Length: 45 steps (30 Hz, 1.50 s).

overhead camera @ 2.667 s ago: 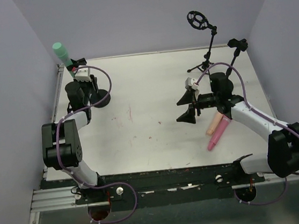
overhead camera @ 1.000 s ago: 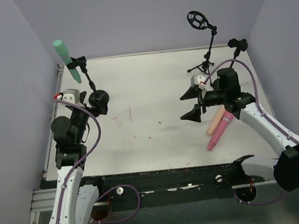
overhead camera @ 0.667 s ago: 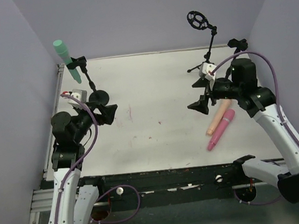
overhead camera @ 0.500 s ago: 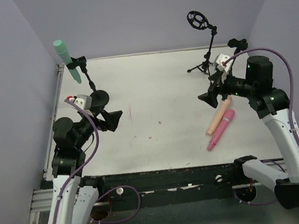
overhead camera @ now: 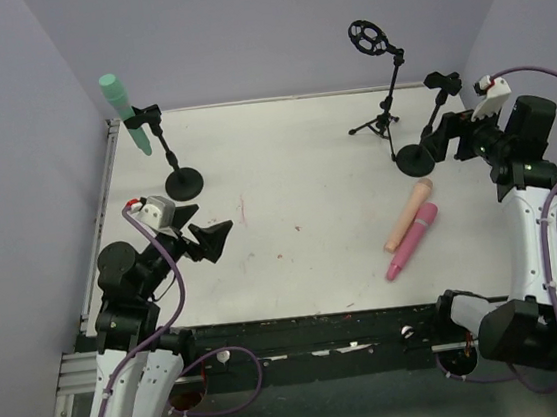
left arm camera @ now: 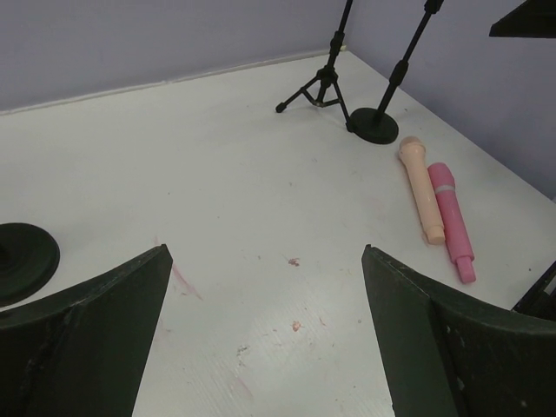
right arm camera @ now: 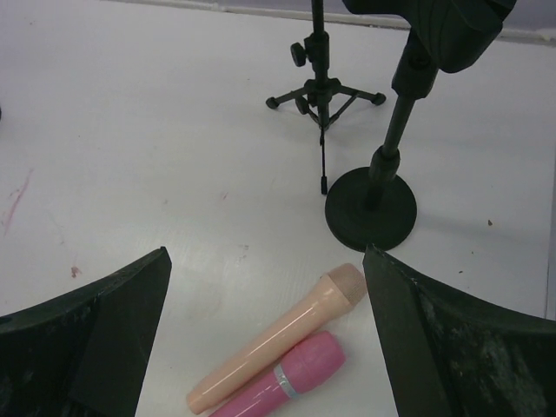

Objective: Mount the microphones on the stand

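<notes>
Far left, the mint green mic (overhead camera: 115,98) is sitting in the clip of the left stand (overhead camera: 183,182), head pointing up and leaning a bit left. Just in front of that stand's round base the left hand (overhead camera: 201,232) is hovering w/ fingers spread wide, gripping nothing. The surface (overhead camera: 294,166) is showing a few reddish marks around the middle. Moving right, the tripod stand (overhead camera: 385,106) w/ a ring mount on top is standing near the back, and the right stand (overhead camera: 416,158) is standing just beside it on a round base. In front of that base the peach mic (overhead camera: 407,216) and pink mic (overhead camera: 411,242) are lying flat side by side, touching, peach on the left, heads pointing toward the stand. Far right, the right hand (overhead camera: 447,139) is hanging by the right stand's pole, fingers wide apart, also gripping nothing.
</notes>
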Each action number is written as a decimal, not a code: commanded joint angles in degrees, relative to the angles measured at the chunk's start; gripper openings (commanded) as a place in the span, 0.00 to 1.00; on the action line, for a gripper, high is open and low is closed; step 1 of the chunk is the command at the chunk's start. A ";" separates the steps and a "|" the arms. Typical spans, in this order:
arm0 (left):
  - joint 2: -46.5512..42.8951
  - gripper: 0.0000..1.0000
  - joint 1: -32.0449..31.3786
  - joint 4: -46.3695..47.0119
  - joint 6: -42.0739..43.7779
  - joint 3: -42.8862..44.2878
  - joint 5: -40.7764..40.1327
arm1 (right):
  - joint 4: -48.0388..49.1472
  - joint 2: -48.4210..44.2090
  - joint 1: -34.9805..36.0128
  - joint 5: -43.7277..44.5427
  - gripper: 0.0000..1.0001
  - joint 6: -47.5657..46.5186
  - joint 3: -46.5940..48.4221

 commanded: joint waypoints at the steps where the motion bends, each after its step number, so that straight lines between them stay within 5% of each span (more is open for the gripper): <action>1: -1.90 0.99 -0.56 0.32 0.51 -0.82 -1.17 | 7.63 2.03 -1.03 2.51 1.00 4.10 -1.53; 19: -1.38 0.99 -0.82 0.41 0.16 -1.00 -1.08 | 37.85 13.54 -1.38 -1.88 1.00 -4.60 -11.89; 29: -0.67 0.99 -0.82 0.32 0.24 -1.09 -1.61 | 62.91 21.88 -2.17 -4.70 1.00 2.60 -17.53; 45: 0.91 0.99 -0.74 0.93 0.16 -1.27 -0.47 | 73.90 32.79 -2.17 -7.50 0.75 1.37 -13.40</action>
